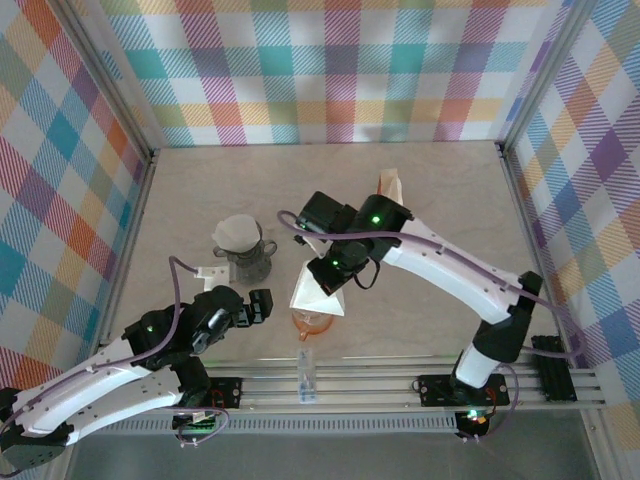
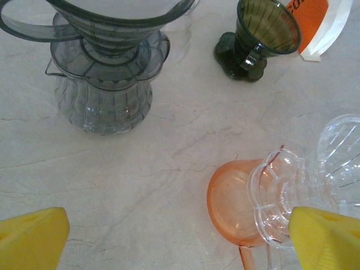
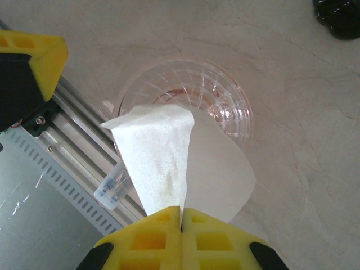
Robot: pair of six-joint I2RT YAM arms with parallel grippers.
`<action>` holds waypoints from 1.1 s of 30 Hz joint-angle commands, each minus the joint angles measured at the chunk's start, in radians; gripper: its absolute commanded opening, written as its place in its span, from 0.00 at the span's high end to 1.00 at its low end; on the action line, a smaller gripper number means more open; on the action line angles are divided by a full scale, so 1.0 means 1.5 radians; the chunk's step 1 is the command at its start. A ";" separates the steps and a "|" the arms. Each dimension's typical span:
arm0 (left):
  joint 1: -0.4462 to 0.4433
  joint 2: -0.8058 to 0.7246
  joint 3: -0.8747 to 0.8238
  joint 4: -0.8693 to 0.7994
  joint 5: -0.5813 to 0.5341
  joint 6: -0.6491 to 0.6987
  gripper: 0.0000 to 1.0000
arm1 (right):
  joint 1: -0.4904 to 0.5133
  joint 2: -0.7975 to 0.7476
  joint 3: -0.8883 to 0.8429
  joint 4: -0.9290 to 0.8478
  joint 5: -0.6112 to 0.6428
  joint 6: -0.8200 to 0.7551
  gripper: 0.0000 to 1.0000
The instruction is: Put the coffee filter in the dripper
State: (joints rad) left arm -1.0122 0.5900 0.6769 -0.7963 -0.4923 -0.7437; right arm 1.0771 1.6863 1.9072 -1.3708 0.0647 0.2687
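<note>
above clear dripper (image 3: pixel 225 104) near front table (image 2: pixel 169 140) edge: filter (image 3: pixel 160 154) hangs over dripper mouth, not seated. right gripper (image 3: pixel 181 212) pinches filter's edge. dripper sits on orange cup (image 2: pixel 228 205). left gripper (image 2: pixel 180 239) spread wide, empty, raised beside dripper.

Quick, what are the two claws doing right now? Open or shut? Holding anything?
Left claw: open, holding nothing.
Right claw: shut, pinching the coffee filter.
</note>
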 commanded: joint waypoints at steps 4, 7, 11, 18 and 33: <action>-0.005 -0.022 0.001 -0.012 -0.016 0.002 0.00 | 0.028 0.064 0.095 -0.095 0.094 -0.024 1.00; -0.005 -0.025 0.000 -0.009 -0.013 0.003 0.00 | 0.030 0.059 0.112 -0.102 0.117 -0.022 1.00; -0.005 -0.024 0.002 -0.008 -0.014 0.009 0.00 | 0.031 0.043 0.124 -0.116 0.131 -0.015 1.00; -0.005 -0.019 0.002 0.002 -0.016 0.016 0.00 | 0.032 0.035 0.124 -0.127 0.098 -0.012 1.00; -0.005 -0.023 0.008 -0.004 -0.010 0.018 0.00 | 0.044 0.114 0.153 -0.100 0.048 -0.048 1.00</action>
State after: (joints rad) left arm -1.0122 0.5663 0.6765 -0.8093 -0.4919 -0.7361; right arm 1.1336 1.8393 2.0892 -1.5230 0.1703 0.2218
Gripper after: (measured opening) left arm 0.999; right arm 0.060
